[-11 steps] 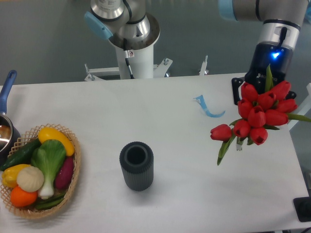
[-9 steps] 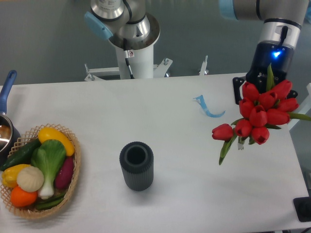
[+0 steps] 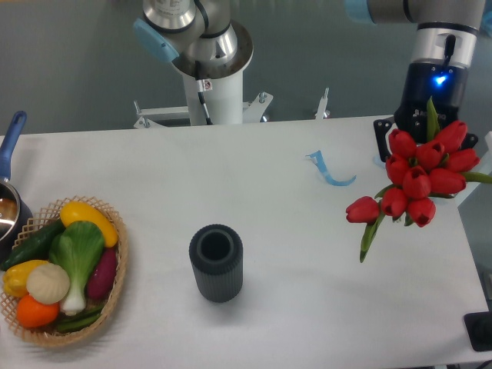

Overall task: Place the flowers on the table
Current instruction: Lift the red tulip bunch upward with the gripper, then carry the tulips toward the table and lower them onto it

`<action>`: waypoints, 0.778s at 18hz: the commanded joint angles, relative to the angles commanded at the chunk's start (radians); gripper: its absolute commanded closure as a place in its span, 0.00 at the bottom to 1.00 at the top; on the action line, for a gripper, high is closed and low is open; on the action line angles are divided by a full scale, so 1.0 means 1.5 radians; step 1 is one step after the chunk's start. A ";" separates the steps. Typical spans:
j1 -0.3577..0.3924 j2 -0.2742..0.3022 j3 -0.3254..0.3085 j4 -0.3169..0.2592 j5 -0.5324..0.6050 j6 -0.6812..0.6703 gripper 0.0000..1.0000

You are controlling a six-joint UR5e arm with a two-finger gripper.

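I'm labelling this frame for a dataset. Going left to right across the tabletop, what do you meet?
Pan with the blue handle → wicker basket of vegetables → dark vase → blue strip → flowers, held up by the gripper.

Bare table (image 3: 292, 254) between dark vase (image 3: 216, 262) and flowers (image 3: 419, 181).

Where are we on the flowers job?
Done: flowers are out of the vase, which stands empty mid-table. In hand: the bunch hangs at the gripper over the table's right end; the blooms hide the fingers. Left: lower, lay them down, release.
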 joint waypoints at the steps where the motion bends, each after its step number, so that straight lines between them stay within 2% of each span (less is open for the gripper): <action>1: -0.004 0.000 0.000 -0.003 0.030 0.000 0.64; 6: -0.043 0.004 0.000 -0.016 0.149 0.000 0.65; 9: -0.093 0.000 -0.001 -0.034 0.288 0.001 0.65; 11: -0.133 -0.018 0.000 -0.036 0.387 0.002 0.65; 14: -0.173 -0.054 0.000 -0.035 0.482 0.002 0.65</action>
